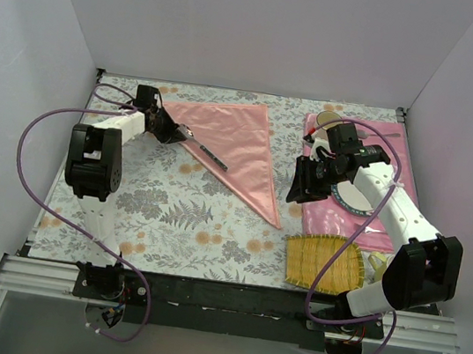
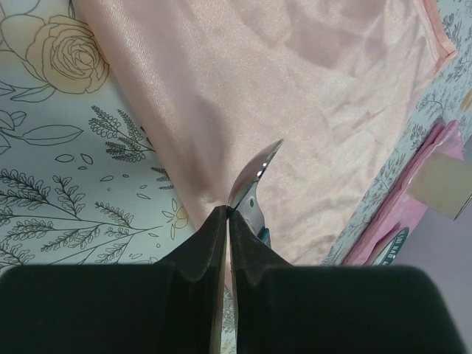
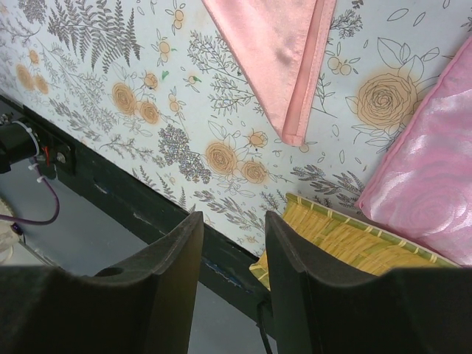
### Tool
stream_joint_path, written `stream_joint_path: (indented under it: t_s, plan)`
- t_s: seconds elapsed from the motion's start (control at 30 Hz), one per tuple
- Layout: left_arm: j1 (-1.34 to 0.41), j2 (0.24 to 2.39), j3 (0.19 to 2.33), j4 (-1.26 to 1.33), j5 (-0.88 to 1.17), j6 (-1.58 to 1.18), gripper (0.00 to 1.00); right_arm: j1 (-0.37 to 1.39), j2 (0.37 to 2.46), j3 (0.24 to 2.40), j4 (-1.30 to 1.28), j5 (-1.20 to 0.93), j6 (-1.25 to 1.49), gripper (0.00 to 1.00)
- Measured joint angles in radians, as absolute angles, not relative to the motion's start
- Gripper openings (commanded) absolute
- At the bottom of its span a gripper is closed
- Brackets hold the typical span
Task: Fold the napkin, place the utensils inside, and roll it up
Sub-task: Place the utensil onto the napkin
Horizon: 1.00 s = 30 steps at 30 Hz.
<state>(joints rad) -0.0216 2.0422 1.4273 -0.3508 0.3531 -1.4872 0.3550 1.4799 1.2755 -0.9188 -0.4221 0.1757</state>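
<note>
spoon [image 2: 254, 173] handle mostly hidden by left gripper [image 2: 228, 212]; napkin [image 2: 280, 88] cropped at top

The napkin [image 1: 237, 146], upper middle of the top view, is thin satin cloth, glossy and smooth. The spoon [image 2: 254, 173] has a polished, mirror-bright metal bowl. My left fingers [image 2: 188, 254] look matt black. The printed tablecloth [image 1: 195, 215] is matt. The placemat [image 3: 435, 184] is cloth with a soft sheen. The mat [image 3: 354, 240] is ribbed yellow slats.

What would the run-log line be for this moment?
napkin: folded triangle | spoon: in left claw, over napkin | right claw: open, empty
</note>
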Motion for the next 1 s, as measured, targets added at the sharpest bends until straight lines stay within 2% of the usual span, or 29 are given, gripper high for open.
stream_joint_path:
  t_s: [0.83, 0.97, 1.0]
  plan:
    - [-0.021, 2.12, 1.509, -0.494, 0.371, -1.468, 0.0, 0.353, 1.488, 1.275, -0.918, -0.43, 0.176, 0.47]
    - [-0.021, 2.12, 1.521, -0.524, 0.368, -1.463, 0.27, 0.353, 1.488, 1.274, -0.917, -0.431, 0.175, 0.47]
    - [-0.021, 2.12, 1.522, -0.525, 0.368, -1.462, 0.29, 0.353, 1.488, 1.272, -0.917, -0.433, 0.175, 0.47]
